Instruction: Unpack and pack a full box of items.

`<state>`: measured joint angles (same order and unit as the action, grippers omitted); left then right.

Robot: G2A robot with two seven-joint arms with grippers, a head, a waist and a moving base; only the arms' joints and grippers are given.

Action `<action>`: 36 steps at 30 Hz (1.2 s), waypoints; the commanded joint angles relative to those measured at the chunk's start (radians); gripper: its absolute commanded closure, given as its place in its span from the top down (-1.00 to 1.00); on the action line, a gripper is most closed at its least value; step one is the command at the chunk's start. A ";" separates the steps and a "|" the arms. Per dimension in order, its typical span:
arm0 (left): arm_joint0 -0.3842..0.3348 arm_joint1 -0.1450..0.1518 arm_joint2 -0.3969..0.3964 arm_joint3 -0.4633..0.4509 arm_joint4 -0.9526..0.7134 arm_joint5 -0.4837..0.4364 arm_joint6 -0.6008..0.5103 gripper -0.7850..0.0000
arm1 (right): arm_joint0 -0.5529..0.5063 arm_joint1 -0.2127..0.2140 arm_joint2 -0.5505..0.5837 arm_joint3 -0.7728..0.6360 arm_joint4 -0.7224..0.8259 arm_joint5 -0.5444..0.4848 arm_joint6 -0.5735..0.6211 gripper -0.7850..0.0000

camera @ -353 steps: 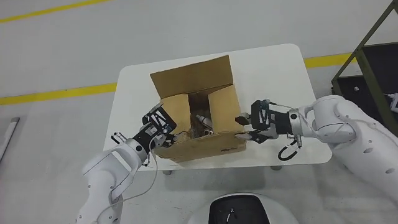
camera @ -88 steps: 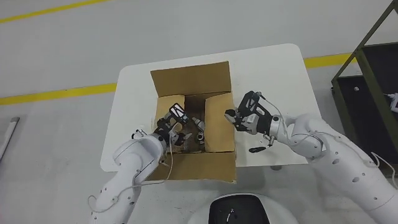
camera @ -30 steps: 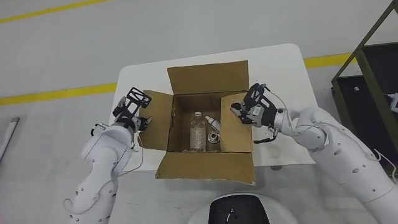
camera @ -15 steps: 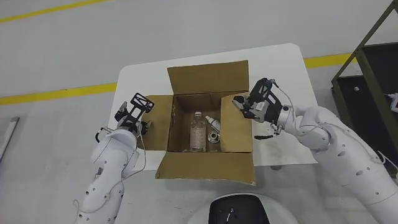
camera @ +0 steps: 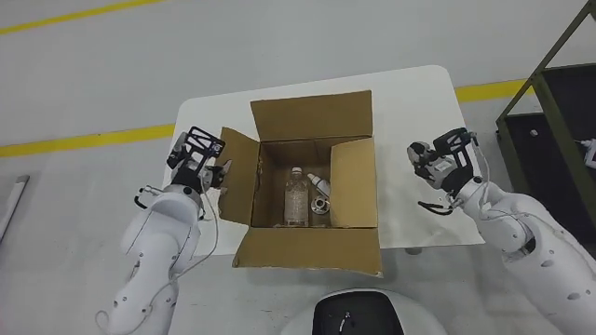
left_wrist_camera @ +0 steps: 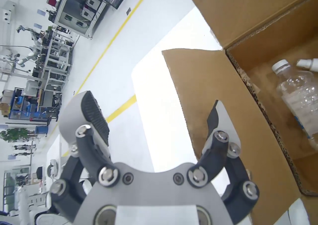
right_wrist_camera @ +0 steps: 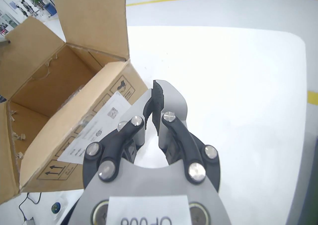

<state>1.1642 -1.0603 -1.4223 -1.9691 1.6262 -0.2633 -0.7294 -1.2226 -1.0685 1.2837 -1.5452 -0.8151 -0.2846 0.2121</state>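
1 cardboard box sits on the white table with 3 flaps open and the right one folded inward. 2 grippers flank it: the left gripper, fingers spread wide and empty, is just beside the left flap. The right gripper, fingers pressed together on nothing, is over the tabletop. Inside lie 1 clear bottle and 1 small white spray bottle.

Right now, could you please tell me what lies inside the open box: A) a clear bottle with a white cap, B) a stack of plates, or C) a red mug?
A: a clear bottle with a white cap lies on the floor of the cardboard box.
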 commanded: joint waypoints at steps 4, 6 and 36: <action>0.004 -0.005 0.005 -0.048 -0.102 -0.038 0.000 1.00 | 0.037 -0.017 -0.078 0.051 0.003 -0.022 0.011 -1.00; 0.003 -0.007 0.007 -0.064 -0.168 -0.054 -0.002 1.00 | 0.055 -0.023 -0.105 0.062 -0.005 -0.026 0.016 -1.00; -0.055 -0.026 0.151 -0.040 -0.423 -0.148 0.005 1.00 | 0.200 -0.074 -0.216 0.205 0.007 -0.111 0.041 -1.00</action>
<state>1.1090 -1.0862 -1.2713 -2.0093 1.2033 -0.4118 -0.7239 -1.0261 -1.1409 1.0715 -1.3436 -0.8082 -0.3937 0.2513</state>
